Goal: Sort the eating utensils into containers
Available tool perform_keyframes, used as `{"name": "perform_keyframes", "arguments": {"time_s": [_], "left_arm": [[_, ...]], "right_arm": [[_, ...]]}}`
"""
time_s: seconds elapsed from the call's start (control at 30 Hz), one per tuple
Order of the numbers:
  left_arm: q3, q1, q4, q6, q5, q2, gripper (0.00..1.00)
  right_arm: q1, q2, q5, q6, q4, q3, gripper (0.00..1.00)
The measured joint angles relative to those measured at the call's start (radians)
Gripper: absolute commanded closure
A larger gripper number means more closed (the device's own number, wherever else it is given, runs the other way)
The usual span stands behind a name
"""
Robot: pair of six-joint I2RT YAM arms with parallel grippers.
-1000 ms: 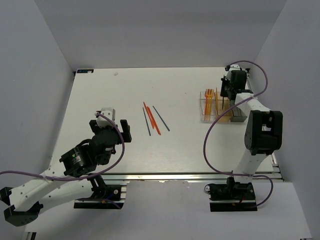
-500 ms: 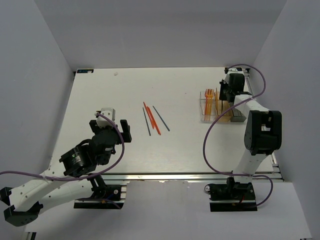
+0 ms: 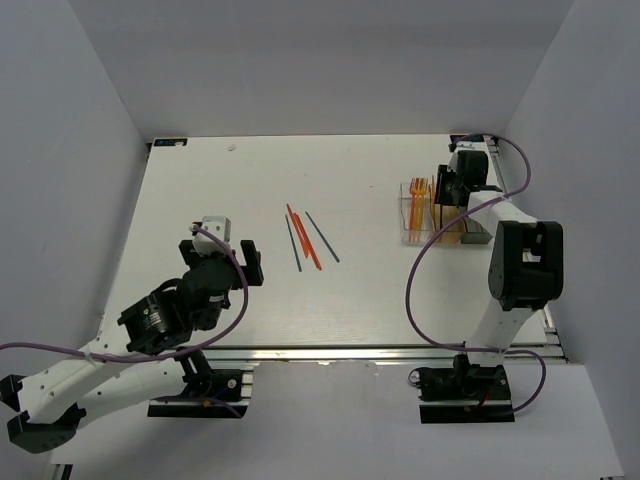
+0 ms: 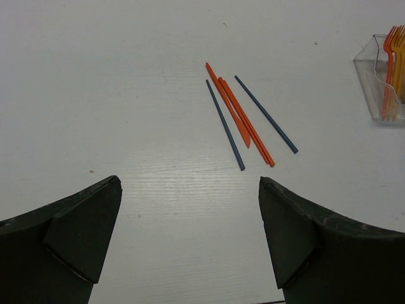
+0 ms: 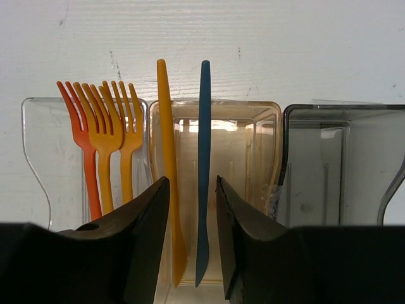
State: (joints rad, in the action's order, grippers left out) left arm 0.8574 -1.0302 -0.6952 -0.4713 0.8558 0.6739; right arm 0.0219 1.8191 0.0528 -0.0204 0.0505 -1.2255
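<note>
**benchguy:** ok, what's sitting in the containers (image 3: 420, 240) atm?

**yam_fan:** Going by the right wrist cam, the clear bin (image 5: 38, 158) has three forks (image 5: 104, 139) standing tines-up, one reddish and two orange. Next door, the amber bin (image 5: 253, 164) holds an orange knife (image 5: 166, 158) and a blue knife (image 5: 204, 158), both upright and side by side. The grey bin (image 5: 342, 171) is on the other side of the amber one.

**benchguy:** and the grippers?

**yam_fan:** The right gripper (image 5: 193, 209) hangs right over the amber bin with its jaws parted just a little. Both knives show through the gap, and as far as I can tell it isn't clamped on either. The left gripper (image 4: 190, 234) is spread wide and holding nothing, well above the table (image 3: 220, 180) on its near-left side.

**benchguy:** how's the room to move?

**yam_fan:** The row of bins is tucked toward the far right of the table, grey end nearest the edge, and the right wall (image 3: 590, 200) is close behind the arm. The rest of the utensils lie flat mid-table: two blue sticks (image 4: 224, 125) with three orange pieces (image 4: 247, 130) between them. They're roughly parallel and close together, well apart from the bins, with white tabletop all round. They're ahead of the left gripper, not touching it.
</note>
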Motion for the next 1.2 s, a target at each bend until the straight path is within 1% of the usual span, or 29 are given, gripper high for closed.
{"name": "perform_keyframes", "arguments": {"time_s": [0.1, 0.17, 0.2, 0.27, 0.3, 0.37, 0.43, 0.53, 0.6, 0.67, 0.7, 0.77, 0.8, 0.87, 0.9, 1.0, 1.07, 1.1, 1.2], "left_arm": [[0.0, 0.0, 0.0, 0.0, 0.0, -0.002, 0.02], [0.0, 0.0, 0.0, -0.009, 0.002, 0.0, 0.02], [0.0, 0.0, -0.001, -0.019, 0.009, 0.004, 0.02], [0.002, 0.0, -0.005, -0.061, 0.037, 0.023, 0.02], [0.004, 0.0, -0.008, -0.084, 0.051, 0.04, 0.02], [0.022, 0.0, -0.009, -0.138, 0.077, 0.105, 0.02], [0.063, 0.002, -0.013, -0.193, 0.089, 0.202, 0.02], [0.189, 0.044, -0.016, -0.256, 0.07, 0.416, 0.02], [0.258, 0.12, 0.016, -0.269, 0.006, 0.545, 0.02], [0.307, 0.24, 0.067, -0.269, -0.108, 0.666, 0.04], [0.327, 0.291, 0.081, -0.264, -0.144, 0.716, 0.05], [0.39, 0.381, 0.088, -0.252, -0.198, 0.829, 0.12], [0.432, 0.413, 0.085, -0.244, -0.225, 0.885, 0.17], [0.525, 0.459, 0.089, -0.232, -0.285, 0.99, 0.25], [0.569, 0.479, 0.1, -0.225, -0.317, 1.044, 0.31], [0.679, 0.518, 0.106, -0.208, -0.39, 1.172, 0.42], [0.753, 0.538, 0.1, -0.201, -0.427, 1.258, 0.5], [0.783, 0.546, 0.095, -0.201, -0.441, 1.294, 0.51], [0.843, 0.563, 0.083, -0.201, -0.48, 1.387, 0.51]], "right_arm": [[0.0, -0.012, -0.001, -0.007, 0.015, -0.001, 0.58], [0.0, -0.037, -0.004, -0.02, 0.038, -0.003, 0.52], [0.0, -0.058, -0.008, -0.03, 0.05, -0.003, 0.37], [0.002, -0.119, -0.016, -0.053, 0.074, -0.004, 0.11], [0.007, -0.156, -0.019, -0.068, 0.082, -0.004, 0.11], [0.019, -0.246, -0.015, -0.086, 0.092, -0.007, 0.11], [0.052, -0.338, 0.006, -0.111, 0.101, -0.011, 0.11], [0.149, -0.458, 0.046, -0.139, 0.121, -0.014, 0.11], [0.201, -0.505, 0.036, -0.159, 0.142, -0.01, 0.11], [0.217, -0.553, 0.004, -0.181, 0.143, 0.024, 0.11], [0.214, -0.584, -0.016, -0.192, 0.142, 0.057, 0.13], [0.21, -0.648, -0.062, -0.215, 0.155, 0.127, 0.2], [0.207, -0.673, -0.091, -0.229, 0.167, 0.153, 0.28], [0.207, -0.699, -0.144, -0.246, 0.183, 0.18, 0.37], [0.207, -0.703, -0.171, -0.254, 0.185, 0.188, 0.42], [0.208, -0.701, -0.229, -0.267, 0.187, 0.21, 0.44], [0.208, -0.7, -0.256, -0.269, 0.188, 0.23, 0.44], [0.208, -0.701, -0.267, -0.269, 0.187, 0.243, 0.44], [0.208, -0.701, -0.286, -0.267, 0.192, 0.281, 0.44]]}}
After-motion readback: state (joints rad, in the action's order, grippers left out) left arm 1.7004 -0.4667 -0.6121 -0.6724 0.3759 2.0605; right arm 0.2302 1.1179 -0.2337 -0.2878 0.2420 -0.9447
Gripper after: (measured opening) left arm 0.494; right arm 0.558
